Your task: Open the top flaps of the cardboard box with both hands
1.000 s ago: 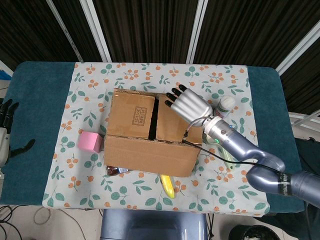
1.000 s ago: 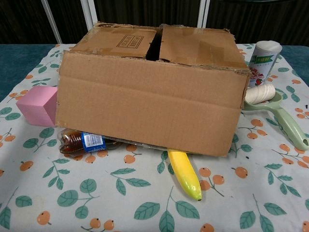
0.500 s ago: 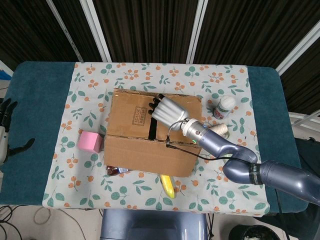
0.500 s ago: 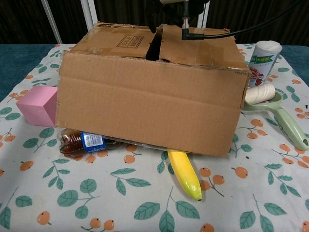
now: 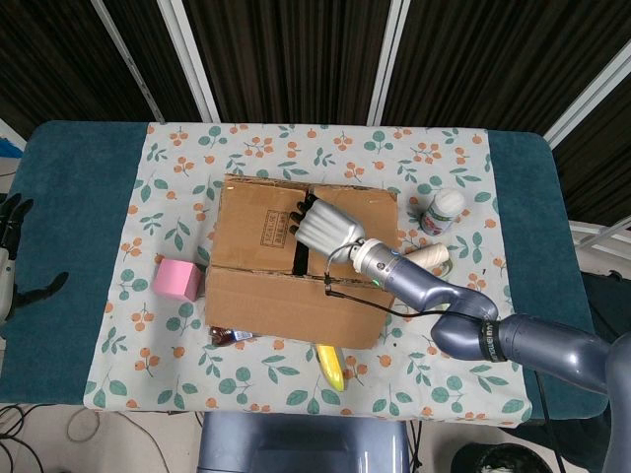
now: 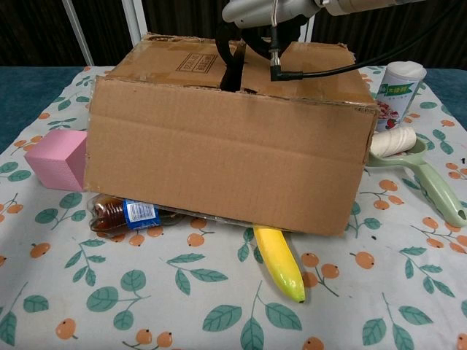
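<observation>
The cardboard box point(image 5: 296, 286) point(image 6: 219, 153) stands mid-table on the leaf-print cloth, its two top flaps lying flat with a dark gap point(image 5: 300, 251) between them. My right hand point(image 5: 325, 227) point(image 6: 255, 13) lies over the right flap point(image 5: 350, 258), and its dark fingertips point(image 6: 230, 65) dip into the gap. No flap is raised. Off the table's left edge, my left hand point(image 5: 10, 251) hangs far from the box with its fingers apart and nothing in it.
A pink block point(image 5: 178, 280) point(image 6: 57, 159) sits left of the box. A bottle point(image 6: 124, 215) and a banana point(image 5: 331, 367) point(image 6: 279, 263) poke out from under its front. A white jar point(image 5: 443, 210) point(image 6: 398, 93) and a green-handled tool point(image 6: 430, 182) lie to its right.
My right hand has slid left across the right flap, from its outer part to the middle gap, and its fingertips now reach down into it. The left hand has stayed put.
</observation>
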